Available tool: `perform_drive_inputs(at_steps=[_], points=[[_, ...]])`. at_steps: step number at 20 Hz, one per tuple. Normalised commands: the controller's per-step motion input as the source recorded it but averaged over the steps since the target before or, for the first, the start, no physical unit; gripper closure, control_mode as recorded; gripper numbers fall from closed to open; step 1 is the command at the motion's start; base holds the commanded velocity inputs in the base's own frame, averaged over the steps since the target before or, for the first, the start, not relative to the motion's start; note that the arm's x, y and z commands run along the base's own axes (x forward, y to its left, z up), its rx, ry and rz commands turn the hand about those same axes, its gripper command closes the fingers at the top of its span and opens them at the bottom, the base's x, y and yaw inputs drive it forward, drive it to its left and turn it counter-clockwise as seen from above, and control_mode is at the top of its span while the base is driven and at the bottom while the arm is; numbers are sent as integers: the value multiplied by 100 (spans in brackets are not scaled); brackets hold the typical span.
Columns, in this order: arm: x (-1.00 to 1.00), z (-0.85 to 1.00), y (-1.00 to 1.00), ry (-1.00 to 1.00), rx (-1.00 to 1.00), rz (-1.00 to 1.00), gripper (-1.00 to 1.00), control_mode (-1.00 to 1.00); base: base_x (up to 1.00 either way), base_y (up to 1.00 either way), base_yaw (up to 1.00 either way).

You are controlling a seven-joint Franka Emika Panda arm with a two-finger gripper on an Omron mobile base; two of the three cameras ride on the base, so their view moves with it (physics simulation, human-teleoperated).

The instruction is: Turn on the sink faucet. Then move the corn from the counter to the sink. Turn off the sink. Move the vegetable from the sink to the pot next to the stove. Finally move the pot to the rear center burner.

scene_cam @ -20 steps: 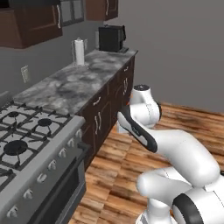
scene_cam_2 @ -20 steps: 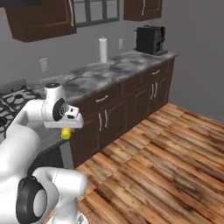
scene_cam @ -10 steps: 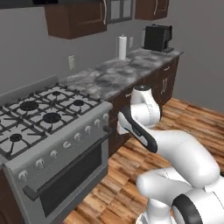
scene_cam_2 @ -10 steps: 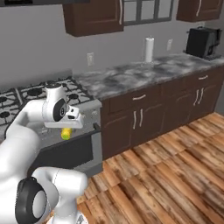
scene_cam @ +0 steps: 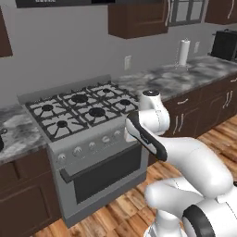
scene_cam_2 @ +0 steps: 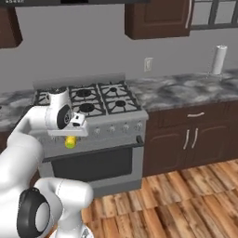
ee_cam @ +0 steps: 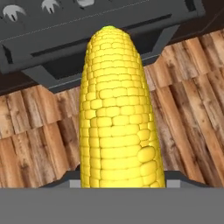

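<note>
The base has turned left on the spot, so the stove (scene_cam_2: 88, 104) now sits square ahead. The gripper (scene_cam_2: 70, 139) pinches the corn (ee_cam: 117, 109), hanging before the oven door above open wood floor (scene_cam_2: 176, 195).

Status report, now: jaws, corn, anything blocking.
Gripper shut on the corn, carried in front of the stove. Corn hangs above wood floor, clear of the oven door. Nothing blocking in view.
</note>
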Motion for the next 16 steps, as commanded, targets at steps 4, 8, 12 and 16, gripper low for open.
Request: perform_drive_inputs(at_steps=[4,8,12,16], points=[[0,0,0,0,0,0,100,100,-22,2,35],[0,0,0,0,0,0,100,100,-1,26,27],[0,0,0,0,0,0,100,100,11,32,26],[0,0,0,0,0,0,100,100,26,31,27]])
